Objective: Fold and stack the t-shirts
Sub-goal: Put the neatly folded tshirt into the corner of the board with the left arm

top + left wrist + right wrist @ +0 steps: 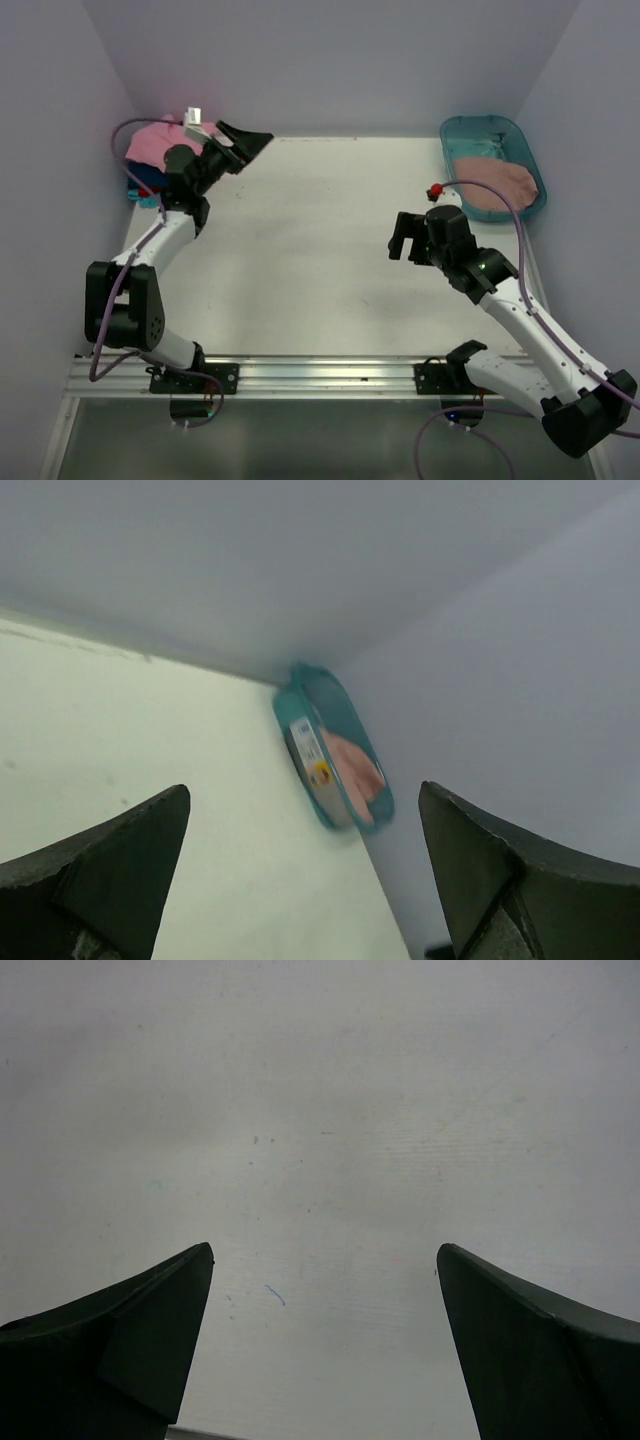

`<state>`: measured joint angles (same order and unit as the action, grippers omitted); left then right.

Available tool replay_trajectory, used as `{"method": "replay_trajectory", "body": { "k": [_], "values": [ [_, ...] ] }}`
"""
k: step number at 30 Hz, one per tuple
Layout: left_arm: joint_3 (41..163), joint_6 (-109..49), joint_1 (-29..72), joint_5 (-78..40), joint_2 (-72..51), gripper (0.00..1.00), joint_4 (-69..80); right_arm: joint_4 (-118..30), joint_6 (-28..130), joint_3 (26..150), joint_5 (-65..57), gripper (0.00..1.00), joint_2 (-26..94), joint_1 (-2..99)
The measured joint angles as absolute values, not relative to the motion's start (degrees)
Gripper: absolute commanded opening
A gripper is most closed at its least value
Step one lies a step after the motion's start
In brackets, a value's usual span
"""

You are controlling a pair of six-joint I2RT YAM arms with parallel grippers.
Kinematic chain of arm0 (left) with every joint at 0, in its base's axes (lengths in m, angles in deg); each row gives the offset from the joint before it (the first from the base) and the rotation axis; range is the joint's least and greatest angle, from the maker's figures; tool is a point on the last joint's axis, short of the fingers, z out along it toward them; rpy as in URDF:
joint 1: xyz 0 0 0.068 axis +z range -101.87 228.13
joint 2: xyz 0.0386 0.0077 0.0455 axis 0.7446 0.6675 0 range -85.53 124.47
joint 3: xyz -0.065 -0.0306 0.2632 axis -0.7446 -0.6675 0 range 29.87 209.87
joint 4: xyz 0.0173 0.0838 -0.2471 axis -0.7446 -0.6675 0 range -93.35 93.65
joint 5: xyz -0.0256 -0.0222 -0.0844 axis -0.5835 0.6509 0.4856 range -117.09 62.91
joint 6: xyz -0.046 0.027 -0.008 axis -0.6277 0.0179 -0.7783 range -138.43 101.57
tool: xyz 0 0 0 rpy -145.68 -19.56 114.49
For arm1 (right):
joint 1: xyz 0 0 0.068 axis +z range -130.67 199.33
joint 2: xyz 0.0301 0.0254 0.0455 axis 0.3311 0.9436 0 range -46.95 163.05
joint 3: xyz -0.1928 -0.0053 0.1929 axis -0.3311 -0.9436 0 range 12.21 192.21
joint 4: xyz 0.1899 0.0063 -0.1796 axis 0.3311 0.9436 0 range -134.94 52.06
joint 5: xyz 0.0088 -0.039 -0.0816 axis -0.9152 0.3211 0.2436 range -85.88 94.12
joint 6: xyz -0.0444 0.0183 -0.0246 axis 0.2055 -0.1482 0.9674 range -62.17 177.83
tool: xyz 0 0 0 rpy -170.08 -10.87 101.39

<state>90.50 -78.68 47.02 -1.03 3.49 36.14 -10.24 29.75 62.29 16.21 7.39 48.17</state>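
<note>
"How were the claws standing?"

"Both were spread wide with nothing between the fingers. My left gripper (245,143) hung just ahead of the pile, with the bright pink t-shirt (158,140) close behind its wrist. It faced away from that heap, across toward the teal tub (455,135), I'd say because that was where the work lay."

"And the right?"

"My right gripper (405,238) hovered over the bare table (300,250), ready to help. The dusty rose t-shirt (497,183) lay in the tub, well apart, off past that claw's wrist. I judged it the next to fetch."
</note>
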Motion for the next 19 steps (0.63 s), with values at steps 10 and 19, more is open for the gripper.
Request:
{"method": "replay_trajectory", "body": {
  "k": [10, 19],
  "values": [
    [76.0, -60.1, 14.6, 5.1, -17.6, 1.00, 31.6, -4.2, 29.9, 67.8, 22.8, 0.99, 4.0, 48.2],
    [73.4, -48.9, -5.9, -6.6, -19.0, 1.00, 18.1, -1.1, 31.5, 67.8, 25.5, 0.99, 1.4, 48.2]
  ]
}}
